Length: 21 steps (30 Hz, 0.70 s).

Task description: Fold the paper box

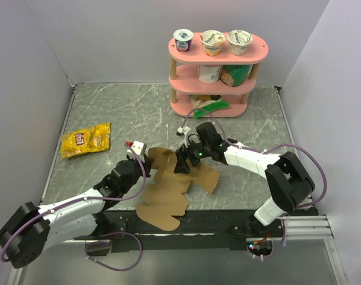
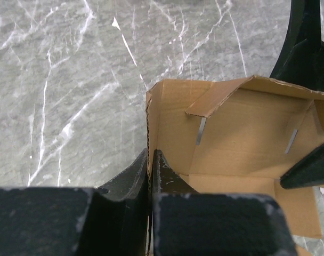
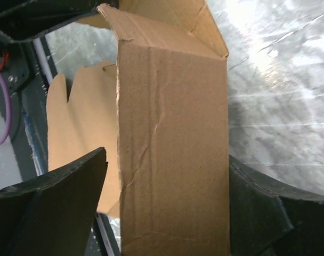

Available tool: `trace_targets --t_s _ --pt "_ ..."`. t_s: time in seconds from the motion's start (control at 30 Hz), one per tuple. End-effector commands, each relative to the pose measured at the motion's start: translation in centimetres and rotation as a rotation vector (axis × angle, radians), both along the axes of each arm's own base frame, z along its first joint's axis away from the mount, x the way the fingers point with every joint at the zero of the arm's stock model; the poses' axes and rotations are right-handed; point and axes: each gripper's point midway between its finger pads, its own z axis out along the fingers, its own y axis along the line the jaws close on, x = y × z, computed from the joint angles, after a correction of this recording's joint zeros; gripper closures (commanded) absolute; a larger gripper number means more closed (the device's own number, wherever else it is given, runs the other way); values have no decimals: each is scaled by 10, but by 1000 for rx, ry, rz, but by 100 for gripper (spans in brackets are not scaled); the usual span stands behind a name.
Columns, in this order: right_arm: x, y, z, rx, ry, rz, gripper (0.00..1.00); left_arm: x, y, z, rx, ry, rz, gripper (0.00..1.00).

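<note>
**Near the front of the worktop: hold one wall, fold the next**

Near the front edge of the worktop (image 1: pixel 127 113), between the two arms, sits the paper box (image 1: pixel 174 190). It is only half made. Some walls stand up. Other flaps lie flat, and one reaches out past the front edge.

On the left side, the left hand (image 2: pixel 150 160) is pressed together on the thin edge of a standing wall, right at a corner. It pinches the box there.

On the other side, the right hand (image 1: pixel 182 165) is spread wide. Its fingers (image 3: pixel 71 192) stand on each side of a tall wall (image 3: pixel 172 133) and do not squeeze it.

The job now looks like getting this tall wall folded into place. Here is how to do it well:

- The left hand should hold tight but not pull, so the box does not slide or tip.
- The right hand should close softly and low down, near the fold line.
- Then it should push along the fold, slow and straight.
- That wall has a small wrinkle in it. A hard push could bend it in the wrong spot.
- Inside the box are two thin slits (image 2: pixel 201 130). A tab may need to go in there, so the walls must line up first.
</note>
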Motion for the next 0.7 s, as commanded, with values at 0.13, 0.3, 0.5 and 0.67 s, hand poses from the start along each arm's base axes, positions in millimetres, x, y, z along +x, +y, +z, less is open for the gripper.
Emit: trace_targets --t_s 0.13,0.3,0.5,0.67 --pt "44 -11 17 -118 -270 -183 37 20 -11 34 -77 -63 45 57" --pt "66 -25 18 -197 -461 -322 49 31 -17 41 -81 -8 78 18" --pt "67 -20 15 -277 -573 -333 61 28 -13 40 -142 52 84 9" --pt "70 -19 12 -325 -610 -370 83 19 6 37 -193 122 162 6"
